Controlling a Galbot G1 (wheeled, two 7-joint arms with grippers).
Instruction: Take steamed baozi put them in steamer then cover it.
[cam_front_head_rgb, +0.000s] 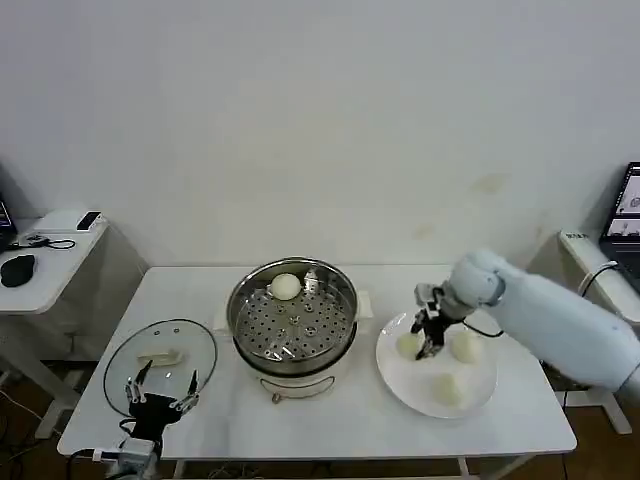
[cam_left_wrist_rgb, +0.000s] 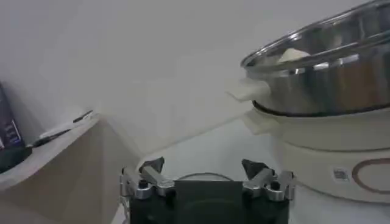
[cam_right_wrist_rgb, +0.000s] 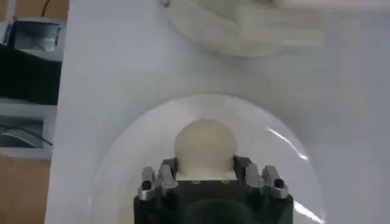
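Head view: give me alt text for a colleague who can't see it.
The right gripper reaches down among three cream-white round buns on a flat white plate. A fourth bun sits in the shiny steel steamer at the table's centre. The left gripper hovers open over the clear glass lid.

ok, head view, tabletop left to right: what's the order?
left claw over the glass cover → steamer holding one baozi → white plate with three baozi, the right claw down at the leftmost one.
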